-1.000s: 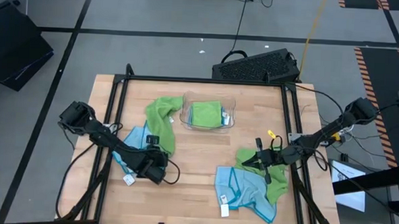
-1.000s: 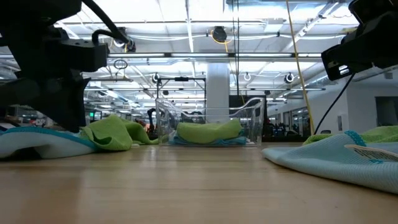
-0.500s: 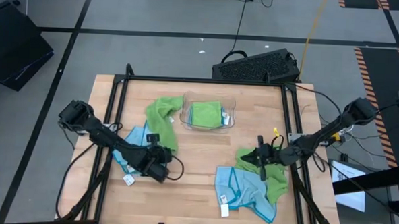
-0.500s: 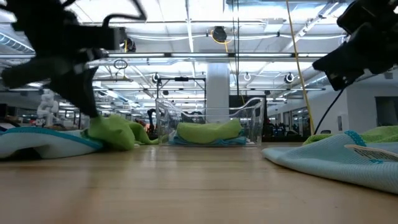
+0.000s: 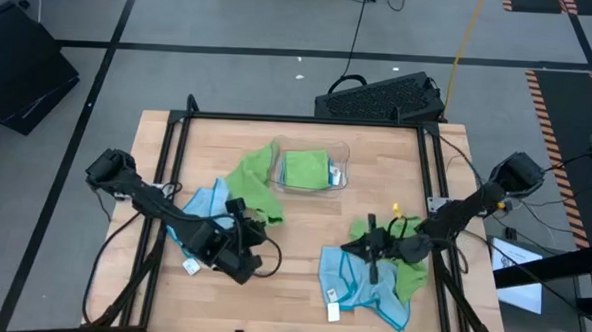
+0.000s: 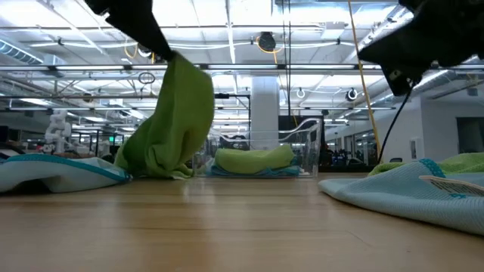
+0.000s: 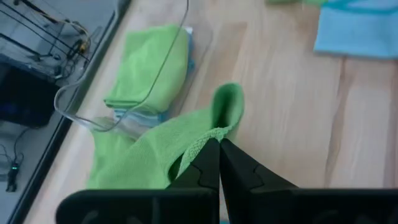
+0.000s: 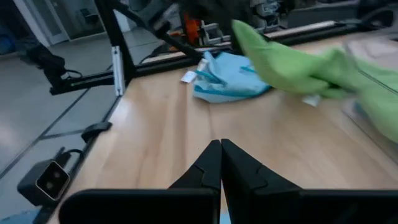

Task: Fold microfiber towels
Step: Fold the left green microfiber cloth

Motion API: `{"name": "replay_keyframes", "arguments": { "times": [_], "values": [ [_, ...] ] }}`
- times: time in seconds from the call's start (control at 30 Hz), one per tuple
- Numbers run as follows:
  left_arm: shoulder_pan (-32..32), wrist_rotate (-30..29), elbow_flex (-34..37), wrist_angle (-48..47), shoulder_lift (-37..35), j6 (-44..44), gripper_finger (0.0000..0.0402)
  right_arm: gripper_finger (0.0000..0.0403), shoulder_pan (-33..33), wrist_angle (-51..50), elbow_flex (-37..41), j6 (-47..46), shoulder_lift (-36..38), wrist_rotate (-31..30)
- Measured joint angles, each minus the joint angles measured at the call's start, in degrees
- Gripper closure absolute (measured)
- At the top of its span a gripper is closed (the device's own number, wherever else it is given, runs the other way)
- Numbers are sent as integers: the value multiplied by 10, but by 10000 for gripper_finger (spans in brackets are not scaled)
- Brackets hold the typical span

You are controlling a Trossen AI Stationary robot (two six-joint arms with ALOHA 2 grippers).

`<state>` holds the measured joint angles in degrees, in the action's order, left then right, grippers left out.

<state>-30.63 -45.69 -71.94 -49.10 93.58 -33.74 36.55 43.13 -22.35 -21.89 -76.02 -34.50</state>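
A lime green microfiber towel [image 5: 258, 184] stands drawn up at the table's left middle, with my left gripper [image 7: 219, 144] shut on its top. In the low view it hangs as a tall drape [image 6: 178, 113] whose lower end [image 6: 151, 162] rests on the table. A light blue towel [image 5: 202, 204] lies flat beside it. At the right, a green towel [image 5: 410, 271] and a light blue one [image 5: 363, 284] lie crumpled together. My right gripper [image 8: 221, 148] hovers shut above that pile, holding nothing. My left gripper pinches the green towel at a bunched edge [image 7: 217, 129] between its two fingers, which slant down from the table's near left. The towel hangs slack below the fingers with its lower part on the table. One layer or several, I cannot tell.
A clear plastic tray [image 5: 338, 178] at the far middle holds a folded green towel [image 5: 306, 168]. A black frame [image 5: 278, 119] runs round the tabletop. A bulky black box lies beyond the far edge. Bare wood [image 5: 293, 236] lies between the two towel groups.
My left gripper has shut on the green towel and risen, drawing one end up into a tall drape while the other end stays on the table. My right gripper, still shut, has moved toward the table's left over the right-hand pile.
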Motion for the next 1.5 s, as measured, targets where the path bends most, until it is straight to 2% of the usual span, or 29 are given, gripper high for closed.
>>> {"name": "replay_keyframes", "arguments": {
  "times": [0.2, 0.33, 0.43, 0.53, 0.73, 0.87, 0.97, 1.07, 1.2, 1.27, 1.5],
  "values": [
    [-32, -55, 10, 83, 17, -68, 396, 403, 14, 0, -83, 42, -115, -3],
    [-53, -53, 9, 174, 36, -7, 399, 403, 41, 7, -118, 29, -193, -6],
    [-67, -54, 9, 233, 47, 18, 397, 403, 60, 30, -143, 59, -238, -34],
    [-77, -57, 9, 267, 53, 45, 397, 403, 67, 47, -155, 102, -262, -61],
    [-75, -59, 9, 326, 54, 78, 396, 403, 79, 50, -154, 144, -293, -60],
    [-77, -54, 9, 328, 54, 78, 399, 403, 80, 79, -154, 148, -296, -60],
    [-76, -54, 9, 327, 54, 90, 396, 400, 80, 129, -154, 199, -296, -59],
    [-74, -53, 9, 327, 54, 93, 399, 379, 80, 173, -154, 261, -296, -27],
    [-73, -29, 9, 329, 54, 64, 395, 333, 86, 207, -154, 319, -296, 62],
    [-73, -20, 9, 329, 54, 40, 394, 308, 90, 206, -154, 332, -296, 66],
    [-73, 17, 9, 329, 54, -43, 394, 233, 93, 221, -154, 368, -296, 11]
  ]
}}
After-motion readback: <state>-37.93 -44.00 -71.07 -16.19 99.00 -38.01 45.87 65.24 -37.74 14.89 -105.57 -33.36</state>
